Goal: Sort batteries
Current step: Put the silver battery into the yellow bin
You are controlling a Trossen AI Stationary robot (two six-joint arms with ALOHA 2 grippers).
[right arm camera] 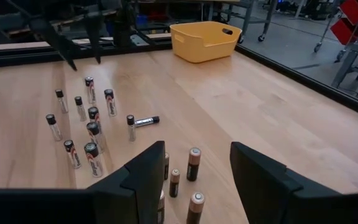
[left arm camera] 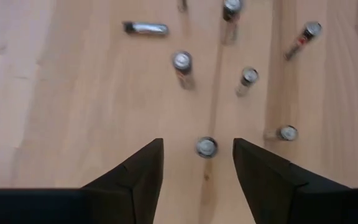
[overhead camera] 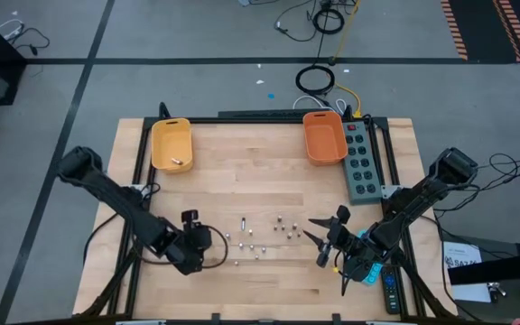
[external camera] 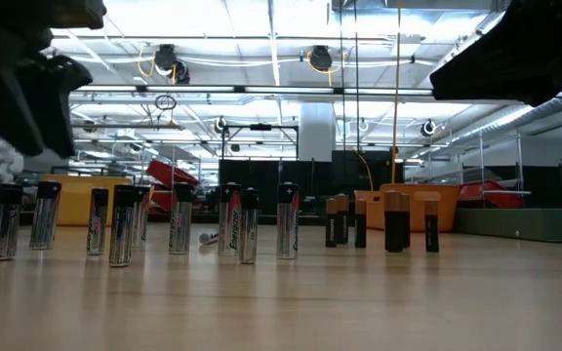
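Left wrist view shows my left gripper (left arm camera: 197,163) with jaws open around one upright silvery battery (left arm camera: 207,147) on the wooden table (left arm camera: 73,93); my right gripper (right arm camera: 194,168) hovers open too.

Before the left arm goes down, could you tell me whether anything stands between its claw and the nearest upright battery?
Nothing visible does. The left claw is open above the battery, which stands framed between its fingers, apart from the others.

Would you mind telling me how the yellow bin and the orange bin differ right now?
The yellow bin sits at the table's far left and holds one battery; the orange bin sits far right, beside a power strip, and looks empty. Both are shallow, open-topped and stand along the table's far edge.
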